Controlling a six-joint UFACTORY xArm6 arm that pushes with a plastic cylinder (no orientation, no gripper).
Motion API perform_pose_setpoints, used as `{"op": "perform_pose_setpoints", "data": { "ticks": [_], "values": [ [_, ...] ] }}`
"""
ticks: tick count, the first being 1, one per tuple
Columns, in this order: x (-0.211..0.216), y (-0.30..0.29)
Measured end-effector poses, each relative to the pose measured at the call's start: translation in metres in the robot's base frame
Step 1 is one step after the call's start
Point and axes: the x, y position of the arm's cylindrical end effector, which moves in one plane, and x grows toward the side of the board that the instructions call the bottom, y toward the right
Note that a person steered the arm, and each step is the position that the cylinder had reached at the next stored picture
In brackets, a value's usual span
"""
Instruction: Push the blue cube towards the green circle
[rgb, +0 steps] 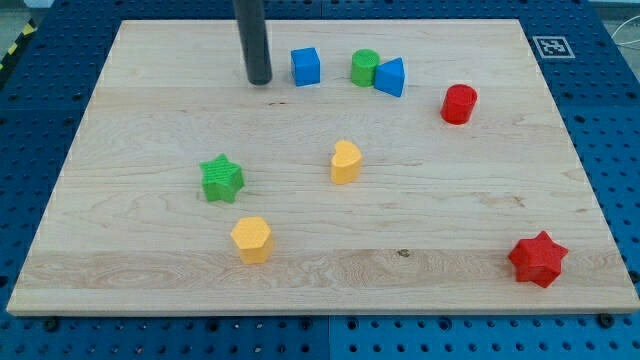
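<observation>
My tip (259, 81) sits near the frame's top, just left of the blue cube (306, 67), gripping nothing, green circle (365, 68) beyond, no readable writing anywhere.

One cam, high front, whole board (320, 260)

Pale matt wood-grain board (150, 270), smooth plastic-looking blue cube (306, 67), smooth dark rod (252, 40).
</observation>
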Motion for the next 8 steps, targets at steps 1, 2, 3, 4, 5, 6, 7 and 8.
{"op": "perform_pose_setpoints", "data": {
  "ticks": [1,2,3,4,5,6,7,8],
  "values": [
    [0.0,0.021],
    [-0.001,0.022],
    [-0.012,0.022],
    [-0.022,0.022],
    [-0.022,0.022],
    [-0.022,0.032],
    [-0.022,0.035],
    [-0.022,0.035]
  ]
}}
